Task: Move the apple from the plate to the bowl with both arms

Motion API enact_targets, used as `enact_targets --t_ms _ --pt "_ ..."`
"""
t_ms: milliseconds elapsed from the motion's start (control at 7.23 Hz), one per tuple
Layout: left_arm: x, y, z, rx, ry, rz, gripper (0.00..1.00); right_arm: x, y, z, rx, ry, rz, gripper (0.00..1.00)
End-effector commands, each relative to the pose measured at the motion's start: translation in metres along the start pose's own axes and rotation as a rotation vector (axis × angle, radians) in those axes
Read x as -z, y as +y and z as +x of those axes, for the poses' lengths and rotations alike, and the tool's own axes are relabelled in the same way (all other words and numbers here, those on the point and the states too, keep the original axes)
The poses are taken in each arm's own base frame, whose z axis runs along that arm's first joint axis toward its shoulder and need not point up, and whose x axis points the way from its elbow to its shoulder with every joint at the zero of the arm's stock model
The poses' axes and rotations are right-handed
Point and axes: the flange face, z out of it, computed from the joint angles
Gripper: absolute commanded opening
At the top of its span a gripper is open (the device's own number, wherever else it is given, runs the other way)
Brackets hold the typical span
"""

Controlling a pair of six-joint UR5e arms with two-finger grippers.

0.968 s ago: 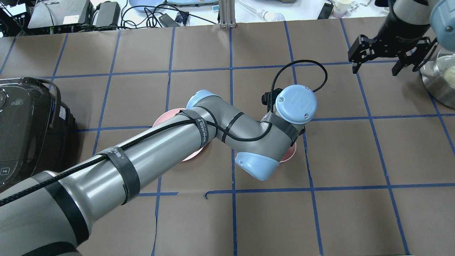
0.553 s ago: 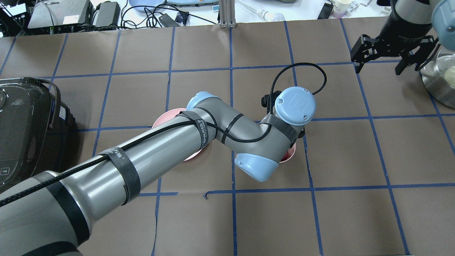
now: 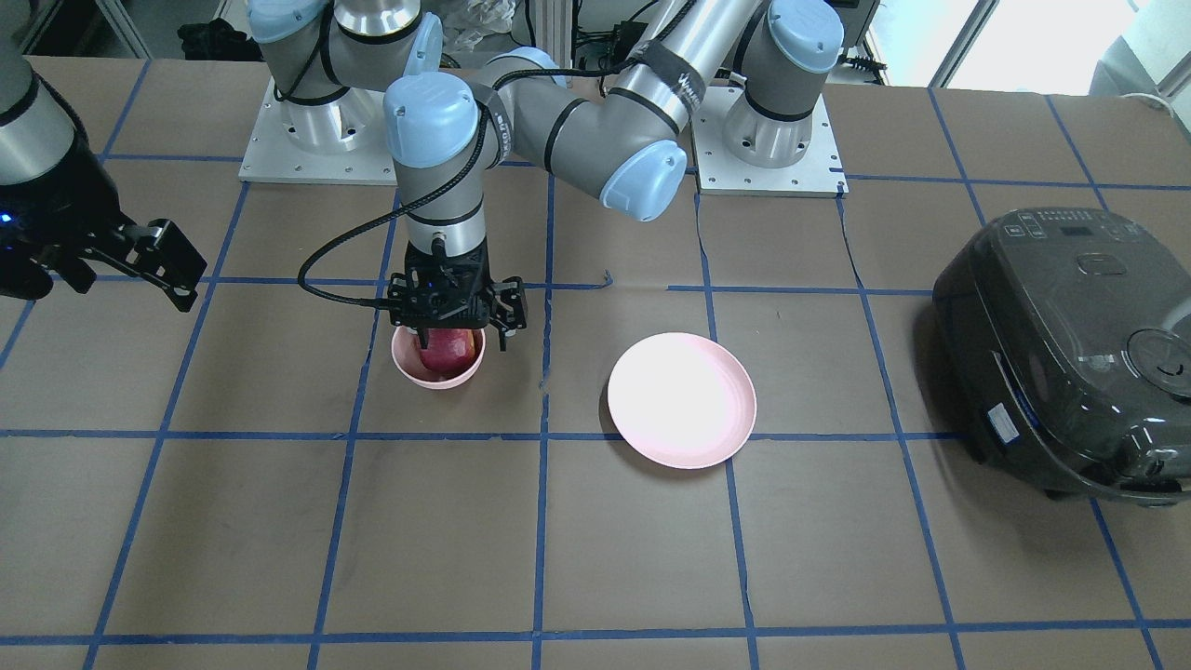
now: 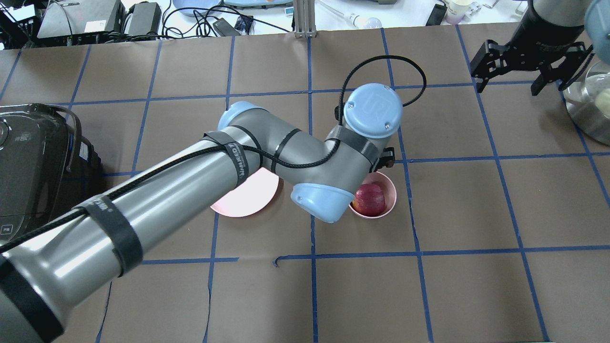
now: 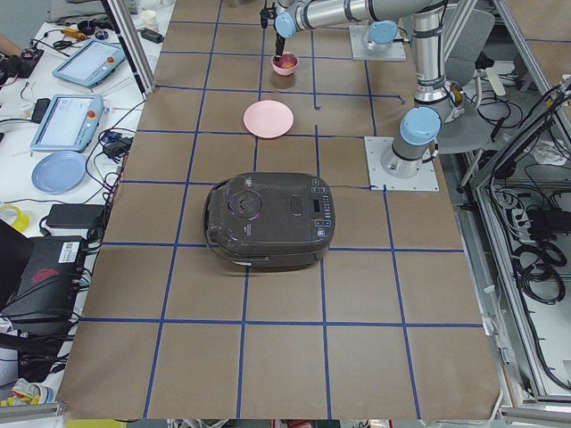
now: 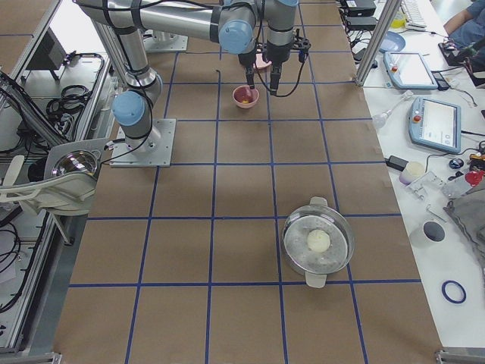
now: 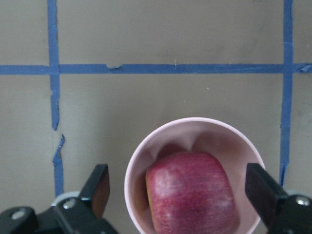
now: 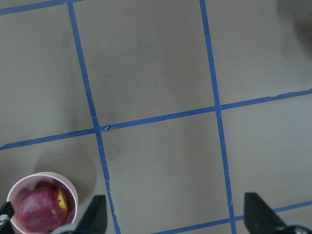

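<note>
The dark red apple (image 3: pixel 446 352) lies inside the small pink bowl (image 3: pixel 437 378). My left gripper (image 3: pixel 456 321) hangs just above the bowl, open, with its fingers (image 7: pixel 97 187) spread to either side of the apple (image 7: pixel 192 192) and not touching it. In the overhead view the left wrist hides the gripper, and the apple (image 4: pixel 369 199) shows in the bowl (image 4: pixel 391 197). The wide pink plate (image 3: pixel 682 400) holds nothing; the left arm partly covers the plate (image 4: pixel 248 197). My right gripper (image 4: pixel 509 81) is open and empty, far off at the table's far right.
A black rice cooker (image 4: pixel 33 166) stands at the table's left end. A steel pot with a glass lid (image 4: pixel 591 109) stands at the right edge, close to the right gripper. Blue tape lines grid the brown table.
My left wrist has risen over the bowl and shifted slightly towards the far side, so the apple now shows lying in the bowl. My right gripper has stayed about where it was.
</note>
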Motion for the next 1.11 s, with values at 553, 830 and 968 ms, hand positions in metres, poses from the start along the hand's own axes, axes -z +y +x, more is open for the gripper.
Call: enact_targets --t_ms 553,830,968 --pt "0.162 -0.097 -0.298 0.028 -0.016 -0.05 1.0 0.019 0.042 -0.07 0.14 -0.008 -0.02 1.0" --pt "0.209 -0.077 -0.3 0.017 -0.021 -0.026 1.0 0.026 0.054 -0.088 0.177 -0.014 -0.007 1.0" --pt "0.228 -0.082 -0.312 0.003 -0.023 -0.003 1.0 0.028 0.055 -0.089 0.182 -0.015 -0.004 1.0"
